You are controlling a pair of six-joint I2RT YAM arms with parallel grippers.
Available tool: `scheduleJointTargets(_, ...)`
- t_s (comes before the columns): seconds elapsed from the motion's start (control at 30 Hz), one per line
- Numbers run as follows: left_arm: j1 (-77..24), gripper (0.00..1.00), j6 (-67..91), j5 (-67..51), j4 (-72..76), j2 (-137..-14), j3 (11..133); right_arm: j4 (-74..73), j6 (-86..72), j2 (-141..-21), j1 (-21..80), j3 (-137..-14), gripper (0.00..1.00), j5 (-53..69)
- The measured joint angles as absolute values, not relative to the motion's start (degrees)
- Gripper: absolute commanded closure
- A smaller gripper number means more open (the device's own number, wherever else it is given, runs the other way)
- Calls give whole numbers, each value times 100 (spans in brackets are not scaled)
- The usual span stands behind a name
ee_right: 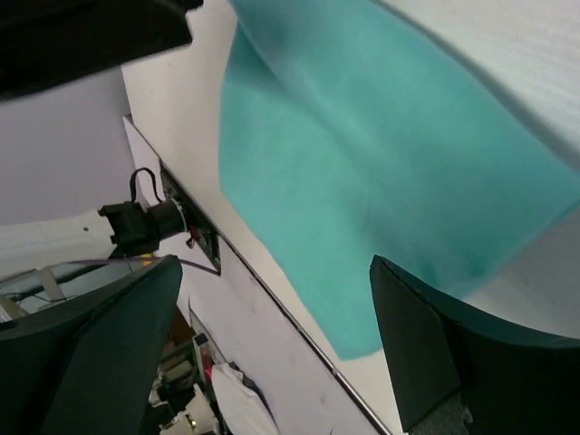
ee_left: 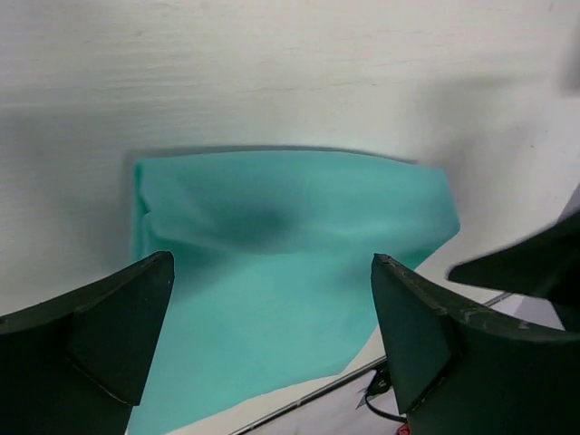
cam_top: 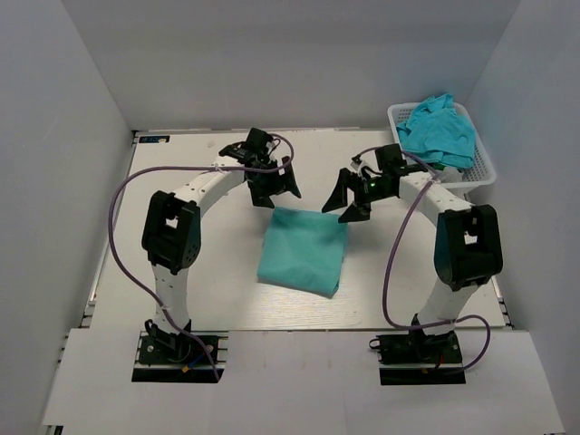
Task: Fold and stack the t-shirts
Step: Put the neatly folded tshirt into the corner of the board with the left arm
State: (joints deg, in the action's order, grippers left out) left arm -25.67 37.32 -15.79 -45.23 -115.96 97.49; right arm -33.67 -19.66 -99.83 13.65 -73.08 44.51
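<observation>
Folded t-shirt (cam_top: 303, 251) is laid flat at the middle of the desk (cam_top: 204, 294), toward the near edge from both hands. Long axis is judged to run far edge to near edge, slightly skewed; the shape is near square, so this is uncertain.

Left hand (cam_top: 272, 186) and right hand (cam_top: 350, 201) are held above its far edge, both spread apart and empty.

Unfolded t-shirts (cam_top: 439, 130) are heaped in the basket (cam_top: 486, 166) at the far right corner, clearly nearer the right hand. The next pick is judged to fall to both arms, reaching down to the t-shirt on the desk.

No brand, label or writing can be read.
</observation>
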Motion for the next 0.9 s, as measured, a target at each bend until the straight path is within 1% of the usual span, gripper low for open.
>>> scheduleJointTargets(0.17,-2624,0,3846,-1732,-3966,-11764,9539,-2283,-2521,-10648,1323,-7052,10,4600)
scheduleJointTargets(0.37,-2606,0,3898,-1634,-3719,-12195,9174,-1568,-2840,-11260,1175,-6689,10,4536)
scheduleJointTargets(0.57,-2547,0,3953,-1669,-3640,-12234,9161,-923,-3006,-11572,1052,-6576,10,5290)
scheduleJointTargets(0.73,-2519,0,3876,-1568,-3706,-12219,9196,-1031,-2847,-11559,1024,-6630,10,5325)
scheduleJointTargets(0.9,-2565,0,3636,-867,-4042,-12116,9478,-1754,-2362,-10919,1096,-6958,10,4440)
